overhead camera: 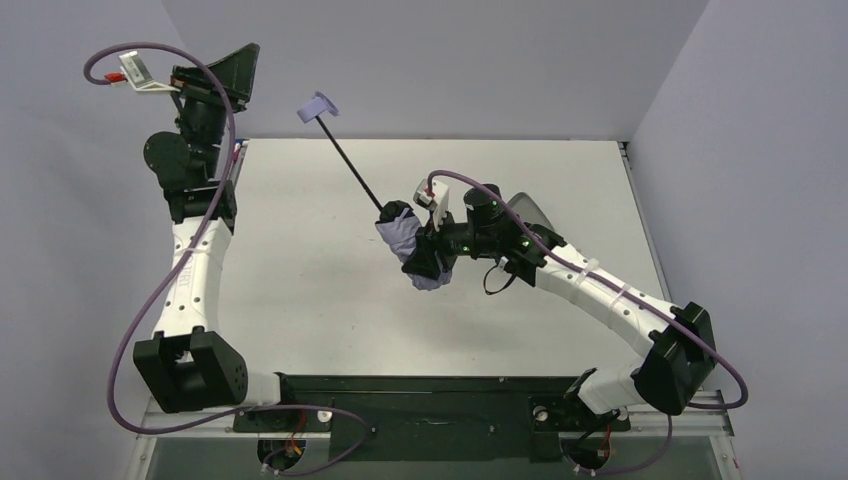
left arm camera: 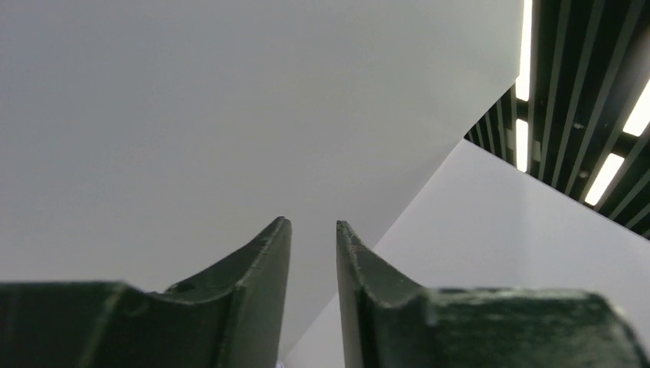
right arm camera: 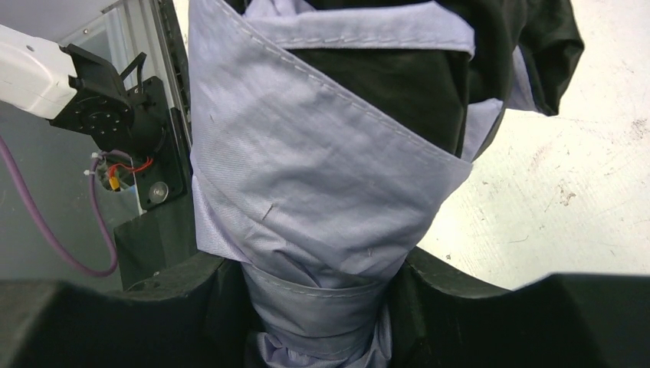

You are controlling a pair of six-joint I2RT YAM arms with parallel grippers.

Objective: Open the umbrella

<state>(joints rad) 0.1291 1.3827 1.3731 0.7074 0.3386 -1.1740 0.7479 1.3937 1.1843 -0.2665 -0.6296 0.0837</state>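
What you can't see comes first. From above, your right pincer lies over the umbrella, so its fingers hide part of the cloth. The right wrist view settles it: the right pincer is clamped round the folded canopy, one finger on each side. There the umbrella fills the frame and is cut off at the top and bottom edges, lavender cloth wrapped over black folds. The bundle is held up clear of the surface.

The umbrella is held near the surface's middle and is not opened out. Its thin black shaft runs up and to the left to the small lavender handle, which stands clear of both arms. No strap can be made out at that size.

Your left pincer is raised at the far left corner, well apart from the umbrella. In its own view the left pincer shows a narrow gap between the fingers with nothing in it — only wall and bright ceiling strips beyond.

For writing, a white tag hangs on the left arm's cable (too small to read).

The count is one umbrella, two arms and two pincers — two fingers each.
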